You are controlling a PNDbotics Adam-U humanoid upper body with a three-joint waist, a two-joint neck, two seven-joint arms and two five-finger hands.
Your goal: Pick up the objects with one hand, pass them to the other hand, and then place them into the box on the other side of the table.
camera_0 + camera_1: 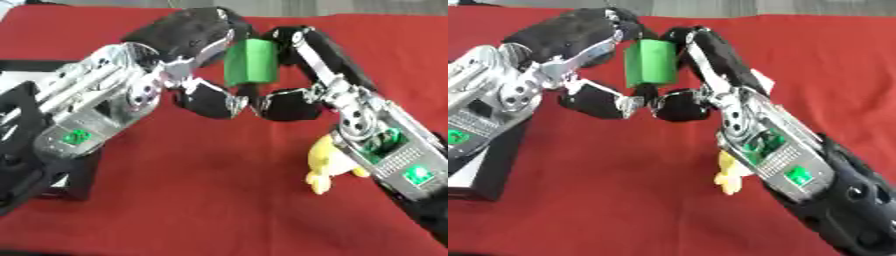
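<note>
A green block [251,62] hangs upright above the red tablecloth, between my two hands at the middle back. My left hand [188,35] comes in from the left, its fingers curled over the block's top and left side and its thumb [210,100] below. From the right, my right hand [319,55] has its fingers against the block's right side and its thumb [284,105] tucked under. Both hands close round the block. A yellow toy [325,165] lies on the cloth, partly hidden under my right forearm.
A black box [487,165] stands at the left edge under my left forearm. The red cloth [219,200] covers the table. A small white thing [761,82] shows behind my right hand.
</note>
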